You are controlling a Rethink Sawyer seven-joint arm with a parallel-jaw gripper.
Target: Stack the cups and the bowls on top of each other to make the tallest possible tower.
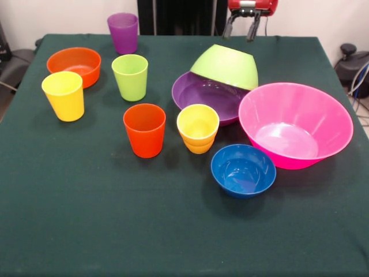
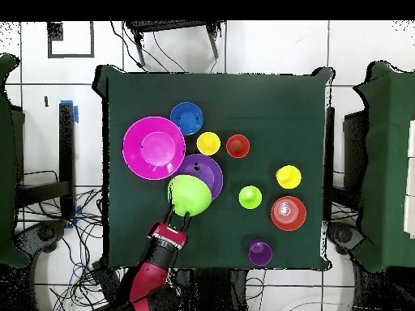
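My gripper (image 1: 241,27) (image 2: 177,215) hangs open and empty just behind the lime green bowl (image 1: 226,66) (image 2: 190,195), not touching it. That bowl lies upside down and tilted on the far rim of the purple bowl (image 1: 204,95) (image 2: 206,168). The big pink bowl (image 1: 295,124) (image 2: 154,147) stands beside them, with the blue bowl (image 1: 243,170) (image 2: 187,118) in front and the orange bowl (image 1: 74,64) (image 2: 288,213) apart. The cups stand upright: purple (image 1: 123,33) (image 2: 260,253), lime green (image 1: 130,77) (image 2: 250,197), yellow (image 1: 63,95) (image 2: 288,176), orange-red (image 1: 144,130) (image 2: 237,146), and yellow-orange (image 1: 198,128) (image 2: 208,143), which looks nested in a second cup.
Everything sits on a dark green tablecloth (image 1: 86,219) (image 2: 275,105). In the front view the nearest strip of the cloth holds nothing. Chairs and cables ring the table in the overhead view.
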